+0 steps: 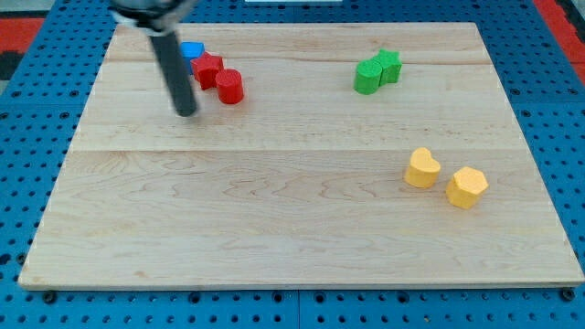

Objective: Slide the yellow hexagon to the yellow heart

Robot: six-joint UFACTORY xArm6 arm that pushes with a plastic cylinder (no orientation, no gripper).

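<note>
The yellow hexagon (pixel 467 186) lies at the view's right, just right of and slightly below the yellow heart (pixel 421 168); a narrow gap shows between them. My tip (pixel 186 111) rests on the board at the upper left, far from both yellow blocks. It is just left of the red cylinder (pixel 229 86).
A red star (pixel 208 68) and a blue block (pixel 191 51) sit next to the red cylinder at the upper left. A green cylinder-like block (pixel 367 77) and a green star (pixel 388 65) touch at the upper right. The wooden board (pixel 274 210) lies on a blue pegboard.
</note>
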